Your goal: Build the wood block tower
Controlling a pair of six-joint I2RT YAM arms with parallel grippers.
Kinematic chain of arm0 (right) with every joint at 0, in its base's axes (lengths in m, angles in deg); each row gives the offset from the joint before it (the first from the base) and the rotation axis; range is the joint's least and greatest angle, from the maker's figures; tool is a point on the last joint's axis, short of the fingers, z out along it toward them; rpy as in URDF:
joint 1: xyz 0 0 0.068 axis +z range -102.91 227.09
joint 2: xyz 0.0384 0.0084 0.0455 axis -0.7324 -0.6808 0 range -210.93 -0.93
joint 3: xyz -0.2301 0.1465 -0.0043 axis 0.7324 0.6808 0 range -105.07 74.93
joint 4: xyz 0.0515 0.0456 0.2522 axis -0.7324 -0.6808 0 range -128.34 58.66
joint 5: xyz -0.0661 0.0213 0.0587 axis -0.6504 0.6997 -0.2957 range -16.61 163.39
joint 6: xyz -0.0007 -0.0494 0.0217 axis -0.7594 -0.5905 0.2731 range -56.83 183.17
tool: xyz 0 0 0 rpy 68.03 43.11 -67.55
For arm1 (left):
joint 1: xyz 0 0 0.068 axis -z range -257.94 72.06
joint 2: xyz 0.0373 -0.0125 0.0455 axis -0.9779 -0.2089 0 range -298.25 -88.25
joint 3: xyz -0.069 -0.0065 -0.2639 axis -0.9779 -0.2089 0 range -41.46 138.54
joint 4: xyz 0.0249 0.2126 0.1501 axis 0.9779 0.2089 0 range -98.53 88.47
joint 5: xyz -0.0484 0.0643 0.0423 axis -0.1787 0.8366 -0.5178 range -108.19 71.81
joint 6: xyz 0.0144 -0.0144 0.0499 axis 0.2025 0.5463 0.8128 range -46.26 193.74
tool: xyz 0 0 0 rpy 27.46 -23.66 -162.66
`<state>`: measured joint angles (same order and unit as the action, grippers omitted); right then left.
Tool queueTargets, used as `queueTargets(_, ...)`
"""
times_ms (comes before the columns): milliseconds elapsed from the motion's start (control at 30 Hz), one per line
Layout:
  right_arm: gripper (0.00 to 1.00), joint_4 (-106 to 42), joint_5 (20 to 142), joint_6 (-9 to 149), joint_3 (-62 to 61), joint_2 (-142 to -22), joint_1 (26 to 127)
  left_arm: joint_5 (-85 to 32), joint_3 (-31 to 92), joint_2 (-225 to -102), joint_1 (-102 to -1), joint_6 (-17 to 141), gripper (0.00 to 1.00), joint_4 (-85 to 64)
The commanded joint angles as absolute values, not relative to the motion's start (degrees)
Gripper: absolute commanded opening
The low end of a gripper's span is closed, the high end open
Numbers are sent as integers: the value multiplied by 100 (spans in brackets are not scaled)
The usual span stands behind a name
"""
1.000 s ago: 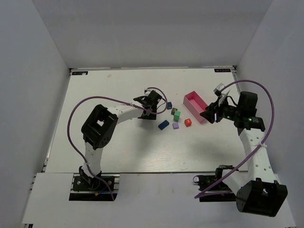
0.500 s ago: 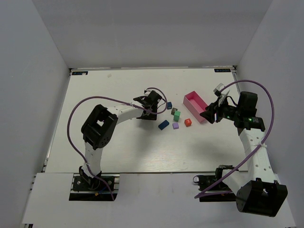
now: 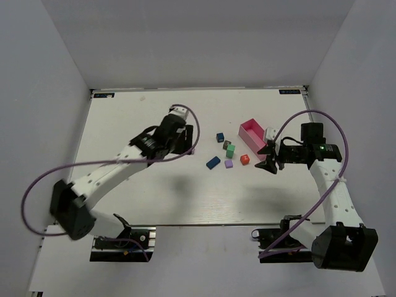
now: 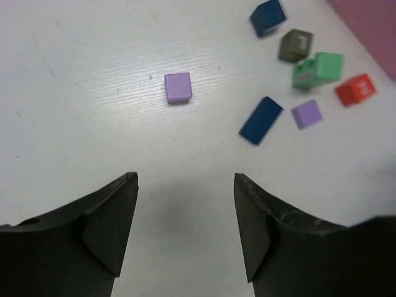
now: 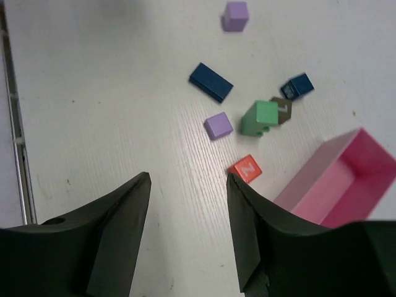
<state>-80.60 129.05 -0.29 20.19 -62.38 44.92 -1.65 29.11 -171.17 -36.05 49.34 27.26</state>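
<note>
White worktop (image 3: 154, 192), every block loose, tower not begun.
Both tools stand apart, empty and touching nothing: left tool (image 4: 184, 179) faces a lone lilac cube (image 4: 178, 87), right tool (image 5: 187, 178) the red cube (image 5: 245, 168). Beyond lie blue brick (image 3: 213, 163), green block (image 3: 230, 150) and blue cube (image 3: 219, 137); all stacking remains.
</note>
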Motion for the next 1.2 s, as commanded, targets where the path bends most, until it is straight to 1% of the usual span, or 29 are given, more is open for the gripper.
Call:
queueTargets(0,58,-8769,13088,-1837,1875,-6175,4900,-728,2132,-15842,-3567,5633,72,2470)
queueTargets(33,58,-8646,12965,-1761,1903,-6183,4963,-781,1843,-15604,-3619,5730,72,2417)
queueTargets(67,58,-8210,12894,-1603,1920,-6227,5051,-956,1718,-15228,-3619,5861,71,2356)
queueTargets(100,58,-8075,12702,-1436,1929,-6254,5304,-957,1612,-15067,-3619,6089,71,2355)
queueTargets(167,58,-7688,12368,-1147,1947,-6438,5464,-957,1375,-14812,-3619,6213,71,2355)
queueTargets(233,58,-7311,12173,-874,1868,-6726,5877,-870,1243,-14557,-3681,6355,80,2355)
queueTargets(300,58,-6978,11822,-706,1772,-6895,6263,-711,1181,-14425,-3681,6408,84,2355)
queueTargets(400,60,-6661,11391,-538,1587,-7465,6633,-483,1120,-14179,-3681,6557,85,2417)
queueTargets(433,61,-6589,11199,-573,1508,-7554,6851,-335,1015,-14108,-3681,6618,87,2417)
queueTargets(500,61,-6396,10847,-687,1464,-7897,6976,-220,909,-13871,-3734,6618,87,2417)
queueTargets(600,61,-6132,10688,-854,1314,-8238,7178,-79,724,-13660,-3734,6671,87,2417)
queueTargets(633,59,-6045,10653,-872,1244,-8301,7205,-79,724,-13520,-3734,6671,87,2417)
queueTargets(667,59,-6035,10643,-951,1209,-8432,7283,-79,724,-13467,-3734,6671,88,2417)
queueTargets(733,55,-6061,10670,-1135,1086,-8722,7389,35,671,-13379,-3734,6671,88,2417)
queueTargets(767,55,-6070,10591,-1258,1068,-8811,7512,36,671,-13317,-3734,6671,88,2417)
queueTargets(900,44,-6254,10406,-1872,761,-9503,7732,220,671,-13124,-3734,6618,88,2470)
queueTargets(933,43,-6298,10310,-2057,699,-9610,7750,220,610,-13123,-3734,6618,88,2470)
queueTargets(967,43,-6446,10283,-2128,533,-9707,7811,281,609,-13045,-3734,6618,88,2470)
queueTargets(1000,40,-6639,10283,-2312,436,-9925,7846,282,609,-13044,-3734,6566,89,2470)
queueTargets(1067,40,-6807,10300,-2348,15,-10226,7934,334,548,-12887,-3734,6566,89,2470)
queueTargets(1167,40,-7002,10134,-2410,-233,-10586,8040,396,495,-12746,-3734,6566,91,2470)
